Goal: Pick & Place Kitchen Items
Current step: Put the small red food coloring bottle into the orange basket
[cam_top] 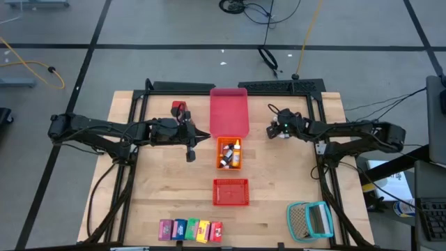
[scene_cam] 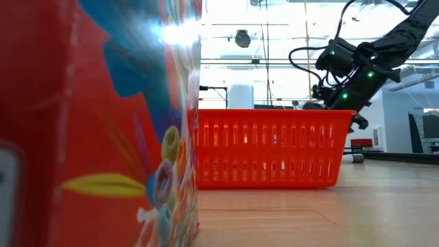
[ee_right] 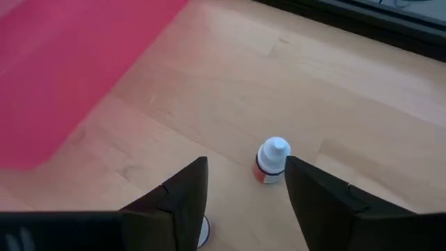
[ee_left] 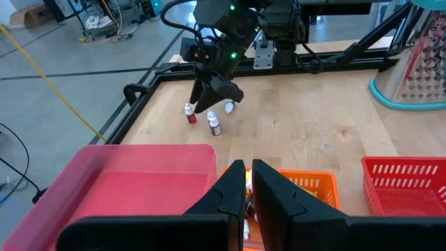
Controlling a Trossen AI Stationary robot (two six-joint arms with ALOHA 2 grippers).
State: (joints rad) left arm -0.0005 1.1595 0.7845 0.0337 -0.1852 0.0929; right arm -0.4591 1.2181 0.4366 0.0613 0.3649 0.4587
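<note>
Wooden tabletop (cam_top: 160, 195) in a black frame, on a grey floor crossed by cables. Pink tray (cam_top: 229, 111) at rear centre; touching its near edge, an orange basket (cam_top: 229, 153) holding small bottles (cam_top: 236, 148); nearer still, a red basket (cam_top: 231, 192), which in the low view stands behind a red carton (scene_cam: 96, 123) filling the foreground. Row of cartons (cam_top: 190, 229) along the front edge, pink, blue, green, yellow, red. Teal-framed mesh item (cam_top: 311, 219) at the front right corner. Small red container (cam_top: 179, 107) left of the tray.

Left gripper (cam_top: 203, 137) just left of the orange basket, fingers (ee_left: 230, 192) nearly together, holding nothing visible. Right gripper (cam_top: 273, 130) right of the tray, jaws spread, above three tiny bottles standing on the wood (ee_left: 212, 124); in the right wrist view a white-capped bottle (ee_right: 272, 160) stands upright between the fingers (ee_right: 185, 195), untouched.
</note>
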